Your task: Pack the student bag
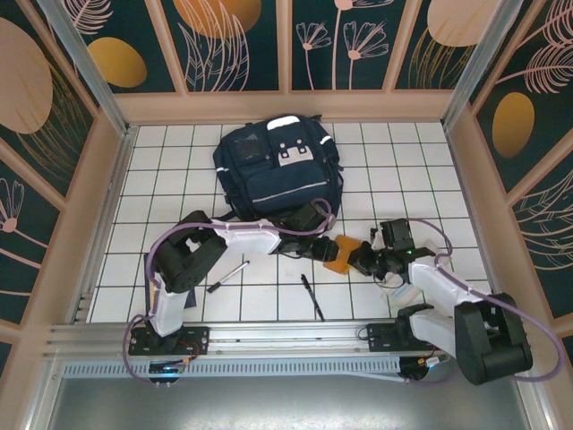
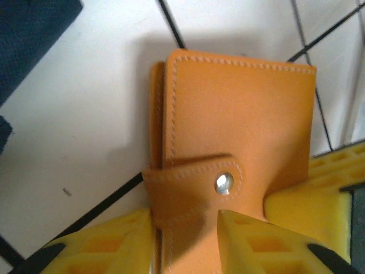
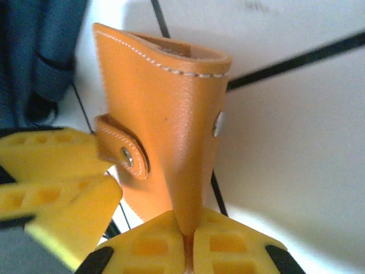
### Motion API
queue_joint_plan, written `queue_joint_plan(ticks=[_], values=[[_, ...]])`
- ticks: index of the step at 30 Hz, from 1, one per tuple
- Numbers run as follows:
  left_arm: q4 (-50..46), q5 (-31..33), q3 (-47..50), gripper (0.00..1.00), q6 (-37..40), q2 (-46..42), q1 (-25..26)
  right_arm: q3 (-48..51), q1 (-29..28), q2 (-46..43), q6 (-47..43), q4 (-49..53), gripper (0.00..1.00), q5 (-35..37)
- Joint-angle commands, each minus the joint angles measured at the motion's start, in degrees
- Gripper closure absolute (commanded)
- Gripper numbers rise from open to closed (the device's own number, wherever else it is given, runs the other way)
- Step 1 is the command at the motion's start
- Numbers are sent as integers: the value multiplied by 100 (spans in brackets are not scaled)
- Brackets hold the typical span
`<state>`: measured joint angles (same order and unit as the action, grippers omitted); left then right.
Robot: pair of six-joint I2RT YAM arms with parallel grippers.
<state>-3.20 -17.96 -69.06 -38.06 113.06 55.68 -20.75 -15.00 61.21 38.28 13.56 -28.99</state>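
Left hand (image 2: 185,245) is open at the orange wallet (image 2: 239,125); right hand pinches it.

Legible text, labels, brand names, numbers, signs: none in any view. The light patch (image 1: 291,152) on the student bag (image 1: 277,184) carries only dark dots, too small to read as characters. The orange wallet (image 2: 239,120) shows plain stitched leather and an unmarked metal snap (image 2: 223,182).
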Motion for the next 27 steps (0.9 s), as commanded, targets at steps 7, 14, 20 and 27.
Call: queue_joint_plan(ticks=[7,14,20,27], values=[[-1128,1657,-994,43,1604,-1829,-309,-1083,105,-338,-324,631,97,951],[-1824,3002,-1238,29,3592,-1551,-1025,-1643,236,-440,-605,830,99,1440],[-2265,2727,-1888,23,3954,-623,-1516,-1773,414,-449,-854,1007,99,1329],[-2742,2437,-2726,20,4606,215,-1516,-1655,495,-470,-955,1120,99,1117]])
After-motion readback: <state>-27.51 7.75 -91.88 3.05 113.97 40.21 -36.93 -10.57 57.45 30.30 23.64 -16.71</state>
